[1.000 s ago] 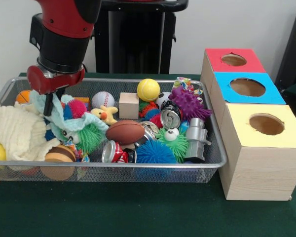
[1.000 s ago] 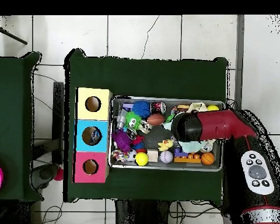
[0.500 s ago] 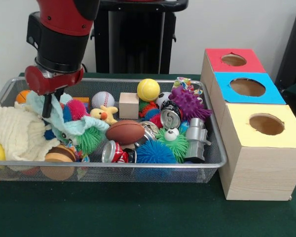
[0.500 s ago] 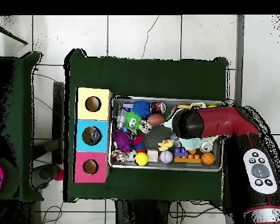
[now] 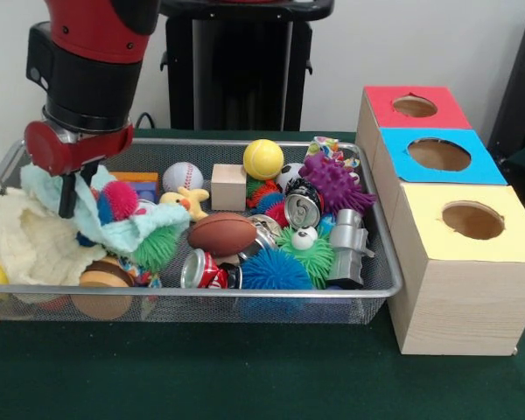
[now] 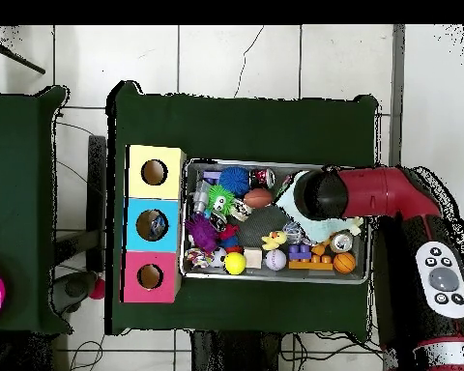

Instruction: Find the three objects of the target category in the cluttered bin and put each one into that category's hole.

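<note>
In the front view the gripper hangs over the left end of the bin, its dark fingers closed on a pale teal cloth that drapes across the toys. A cream knitted cloth lies just left. The hole sits in the blue panel of the wooden box, right of the bin, between 2 other holes.

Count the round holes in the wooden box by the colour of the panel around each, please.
Red panel hole: 1
Blue panel hole: 1
Yellow panel hole: 1
Total: 3
</note>
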